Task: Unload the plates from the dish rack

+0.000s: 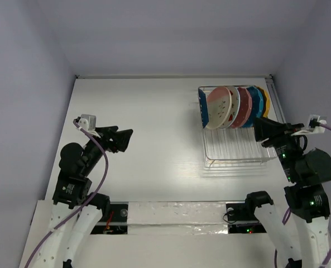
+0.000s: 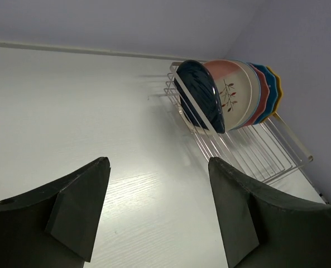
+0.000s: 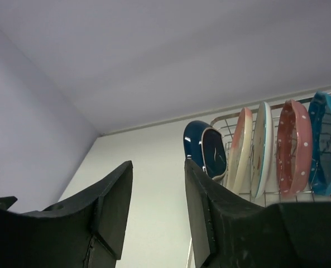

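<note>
A wire rack [image 1: 235, 152] sits on the right of the white table [image 1: 154, 111]. 6 plates [image 1: 232, 107] stand on edge in its far end, from dark blue at left to yellow at right. The right gripper [image 1: 259, 128] hangs just beside the yellow end. The left gripper [image 1: 128, 138], jaws parted, is well apart at the left.

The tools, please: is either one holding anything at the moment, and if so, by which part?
Nothing is held. The left tool and right tool both stand open and empty; the plates sit in the dish rack.
</note>
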Robot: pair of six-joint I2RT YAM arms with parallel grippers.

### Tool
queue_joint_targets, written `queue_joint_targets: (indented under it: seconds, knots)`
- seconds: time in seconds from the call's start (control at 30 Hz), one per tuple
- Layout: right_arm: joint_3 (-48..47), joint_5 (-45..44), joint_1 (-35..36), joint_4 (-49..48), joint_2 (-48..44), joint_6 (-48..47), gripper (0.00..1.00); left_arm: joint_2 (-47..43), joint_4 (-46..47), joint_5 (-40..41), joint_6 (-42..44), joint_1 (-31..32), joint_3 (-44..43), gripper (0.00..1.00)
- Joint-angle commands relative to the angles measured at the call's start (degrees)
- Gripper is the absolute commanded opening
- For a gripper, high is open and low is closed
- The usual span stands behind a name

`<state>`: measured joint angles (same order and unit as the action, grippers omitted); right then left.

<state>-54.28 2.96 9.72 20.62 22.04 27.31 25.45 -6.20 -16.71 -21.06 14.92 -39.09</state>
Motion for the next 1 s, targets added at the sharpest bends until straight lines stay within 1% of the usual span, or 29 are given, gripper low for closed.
queue_joint_targets:
  seconds: [0.0, 0.07, 0.1, 0.13, 0.17, 0.2, 0.23, 0.27, 0.33, 0.4, 0.43, 0.47, 0.5, 0.53, 0.57, 0.6, 0.63, 0.67, 0.7, 0.73, 0.77, 0.8, 0.83, 0.87, 0.9, 0.93, 0.97]
  knots:
    - [-2.8, 4.1, -0.4, 1.5, 4.7, -1.1, 0.47, -1.5, 0.7, 0.3, 1.1, 0.1, -1.7, 0.69]
    - [-2.9, 6.4, -0.4, 0.3, 6.5, -1.2, 0.41, -2.1, -0.5, 0.8, 1.2, 0.1, -1.7, 0.68]
    - [-3.1, 6.4, -0.4, 0.1, 7.3, -0.9, 0.37, -2.2, -0.7, 1.0, 1.2, 0.1, -1.8, 0.65]
    - [-3.5, 6.7, -0.4, -0.1, 9.2, -0.8, 0.26, -2.8, -0.9, 1.0, 1.2, 0.1, -1.9, 0.64]
    - [-3.9, 6.7, -0.4, -0.3, 10.3, -0.9, 0.21, -3.1, -1.6, 1.6, 1.3, 0.1, -1.9, 0.62]
    - [-4.3, 6.8, -0.4, -0.2, 11.5, -0.9, 0.15, -3.4, -2.2, 1.9, 1.3, 0.1, -2.0, 0.55]
    - [-4.9, 6.5, -0.4, 0.0, 13.9, -1.0, 0.05, -3.9, -3.7, 2.1, 1.4, 0.1, -2.1, 0.51]
    - [-5.9, 6.4, -0.4, 0.0, 15.1, -1.6, 0.0, -4.2, -4.4, 3.3, 1.5, 0.1, -2.0, 0.4]
    - [-7.1, 4.3, 1.4, 0.5, 17.7, -2.3, 0.0, -5.2, -5.1, 5.4, 0.8, 0.7, -1.6, 0.19]
    - [-9.7, -0.6, 5.2, 1.9, 22.1, -3.9, 0.0, -5.6, -5.6, 7.8, 0.4, 1.3, -1.6, 0.0]
    - [-10.7, -2.5, 7.1, 2.5, 23.6, -4.4, 0.0, -5.7, -5.8, 8.7, -0.2, 1.3, -1.4, 0.0]
    - [-11.7, -9.2, 11.2, 3.7, 27.0, -5.1, 0.01, -5.8, -5.8, 9.8, -0.4, 1.3, -1.2, 0.0]
    - [-14.1, -12.7, 12.9, 4.5, 28.8, -6.2, 0.03, -5.9, -5.8, 10.3, -0.6, 1.3, -1.2, 0.0]
    - [-15.0, -17.9, 13.9, 5.0, 30.7, -6.7, 0.14, -5.9, -6.3, 10.7, -0.6, 1.3, -1.2, 0.0]
    - [-15.8, -19.8, 14.6, 5.7, 34.3, -7.0, 0.23, -6.1, -6.3, 11.5, -0.8, 1.3, -1.1, 0.0]
    - [-17.2, -21.6, 15.4, 6.0, 35.9, -7.3, 0.34, -6.4, -6.4, 12.2, -1.0, 1.3, -1.0, 0.0]
    - [-17.7, -23.8, 15.4, 6.0, 37.7, -7.7, 0.54, -6.4, -6.6, 12.8, -1.3, 1.3, -1.0, 0.03]
    - [-18.5, -24.7, 16.0, 6.4, 39.5, -8.2, 0.6, -6.5, -6.7, 13.9, -1.5, 1.3, -1.0, 0.06]
    - [-19.3, -25.4, 16.0, 6.5, 43.0, -8.9, 0.65, -6.5, -6.7, 14.2, -1.7, 1.3, -0.8, 0.13]
    - [-20.9, -25.7, 17.5, 6.3, 44.8, -9.5, 0.71, -6.2, -6.7, 14.2, -1.8, 1.3, -0.8, 0.18]
    - [-22.1, -26.2, 18.3, 6.6, 46.8, -9.8, 0.72, -6.3, -6.8, 14.2, -1.9, 1.3, -0.9, 0.22]
    - [-23.2, -27.0, 19.3, 7.1, 48.8, -10.3, 0.73, -6.4, -6.9, 14.2, -2.0, 1.3, -0.7, 0.3]
    - [-25.6, -29.5, 21.6, 7.7, 54.8, -10.8, 0.77, -7.1, -6.8, 14.1, -2.0, 1.3, -0.6, 0.39]
    - [-26.9, -30.9, 22.4, 8.2, 54.9, -10.8, 0.79, -7.1, -6.8, 14.1, -2.0, 1.3, -0.6, 0.39]
    - [-28.2, -32.1, 23.3, 8.8, 56.9, -11.2, 0.79, -7.2, -6.8, 14.1, -2.0, 1.3, -0.6, 0.51]
    - [-29.6, -33.4, 23.9, 9.3, 61.1, -11.5, 0.81, -7.3, -6.8, 14.2, -2.0, 1.3, -0.5, 0.56]
    - [-31.7, -35.2, 23.9, 9.4, 63.0, -11.8, 0.81, -7.3, -6.8, 14.2, -2.0, 1.3, -0.5, 0.6]
